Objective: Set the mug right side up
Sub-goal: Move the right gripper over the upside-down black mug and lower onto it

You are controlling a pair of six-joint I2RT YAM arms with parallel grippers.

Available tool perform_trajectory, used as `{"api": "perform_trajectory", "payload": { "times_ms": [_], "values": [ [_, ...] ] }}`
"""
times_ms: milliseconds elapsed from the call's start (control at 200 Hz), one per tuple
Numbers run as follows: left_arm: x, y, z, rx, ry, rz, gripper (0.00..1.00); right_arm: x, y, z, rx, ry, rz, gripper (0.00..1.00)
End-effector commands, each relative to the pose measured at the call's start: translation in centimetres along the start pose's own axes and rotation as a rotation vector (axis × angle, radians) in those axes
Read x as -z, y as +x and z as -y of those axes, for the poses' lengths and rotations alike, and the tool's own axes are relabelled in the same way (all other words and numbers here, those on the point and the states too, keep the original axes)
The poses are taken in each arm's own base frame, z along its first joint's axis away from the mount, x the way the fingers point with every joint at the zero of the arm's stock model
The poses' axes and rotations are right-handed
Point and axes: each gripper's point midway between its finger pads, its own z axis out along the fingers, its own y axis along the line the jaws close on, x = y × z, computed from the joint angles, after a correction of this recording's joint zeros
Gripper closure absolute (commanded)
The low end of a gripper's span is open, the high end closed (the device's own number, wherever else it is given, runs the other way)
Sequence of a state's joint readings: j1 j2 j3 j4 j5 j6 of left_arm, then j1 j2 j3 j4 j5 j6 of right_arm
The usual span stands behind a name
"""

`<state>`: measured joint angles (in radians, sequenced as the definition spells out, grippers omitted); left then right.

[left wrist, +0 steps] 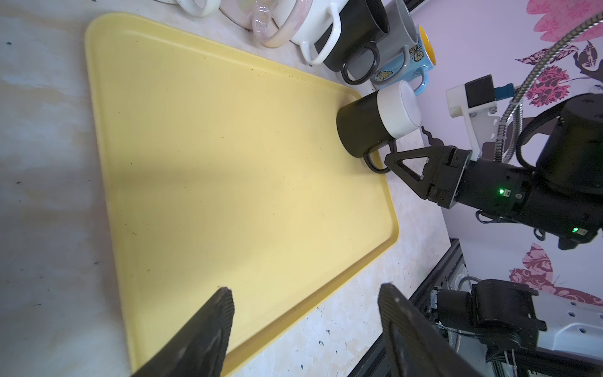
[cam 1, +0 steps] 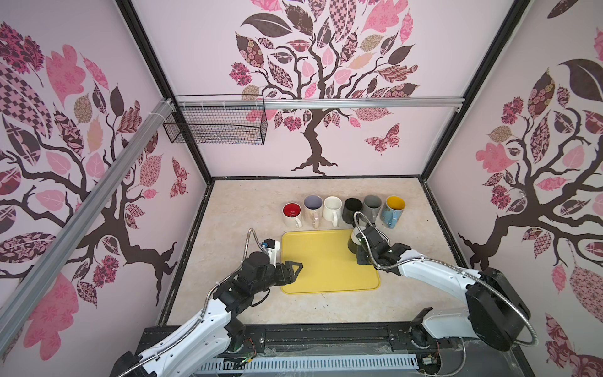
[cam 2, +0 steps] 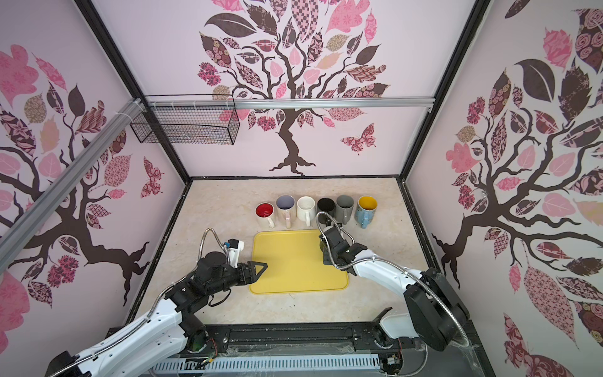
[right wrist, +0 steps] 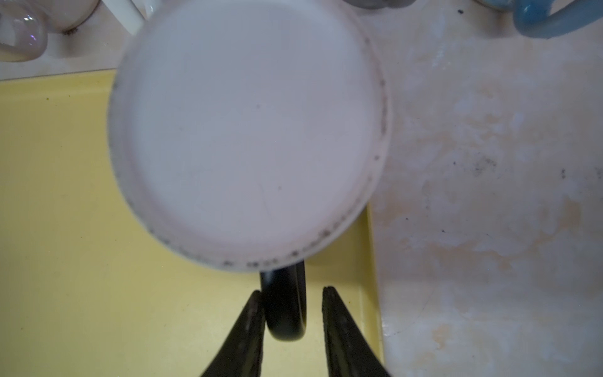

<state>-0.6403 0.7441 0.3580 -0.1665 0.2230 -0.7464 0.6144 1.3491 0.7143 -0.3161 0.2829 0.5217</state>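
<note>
In both top views a wire basket point(cam 1: 215, 124) hangs at upper left, well above the desk point(cam 1: 241, 212). Left of centre, the left claw point(left wrist: 305, 293) hovers over the left edge of the yellow tray point(cam 1: 319, 258), fingers wide apart with nothing between them. The tray's middle and lower parts lie bare, and open desk surrounds it on the left and below.

Just above the tray a row of upright mugs point(cam 1: 332, 207) runs left to right, handles toward the tray: red-lined, lilac-lined, white, black, grey, then blue with a yellow inside. The black and grey ones stand close behind the tray's upper right corner.

On that corner sits the mug point(left wrist: 362, 127), mouth down and white base up, near the tray's rim. The right claw point(right wrist: 292, 292) straddles its handle point(right wrist: 287, 313), jaws narrowly parted: one finger lies against the loop, the other shows a gap, so nothing is clamped. To the right, a strip of bare desk reaches the black frame rail.
</note>
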Motion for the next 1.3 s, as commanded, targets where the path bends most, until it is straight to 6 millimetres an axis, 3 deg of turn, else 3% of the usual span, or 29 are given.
{"api": "perform_trajectory", "payload": {
  "times_ms": [0,130,500,745,925,980,1120,1295],
  "values": [
    [0.2,-1.1,1.2,-0.032,0.031,0.027,0.26,1.1,-2.0,-0.4,0.018,-0.008,0.06,0.63],
    [0.0,-1.0,1.2,-0.032,0.032,0.019,0.26,0.4,-1.9,-1.1,0.04,-0.021,0.026,0.59],
    [-0.2,-0.4,1.3,-0.043,0.024,0.007,0.27,-1.4,-2.1,-1.4,0.066,0.012,0.013,0.63],
    [-0.4,-0.3,0.9,-0.038,0.009,0.006,0.27,-1.3,-2.9,-1.0,0.086,0.051,0.036,0.7],
    [-0.7,-0.2,0.8,-0.042,0.005,-0.004,0.27,-1.4,-3.1,-1.1,0.104,0.049,0.038,0.83],
    [-0.8,-0.2,0.9,-0.041,0.007,-0.008,0.27,-1.7,-3.0,-1.2,0.106,0.052,0.033,0.82],
    [-0.8,-0.2,0.9,-0.042,0.009,-0.01,0.27,-2.6,-2.4,-1.2,0.113,0.057,0.007,0.68],
    [-0.8,-0.1,0.8,-0.043,0.008,-0.009,0.27,-3.0,-2.2,-1.4,0.108,0.051,0.003,0.75]
  ]
}}
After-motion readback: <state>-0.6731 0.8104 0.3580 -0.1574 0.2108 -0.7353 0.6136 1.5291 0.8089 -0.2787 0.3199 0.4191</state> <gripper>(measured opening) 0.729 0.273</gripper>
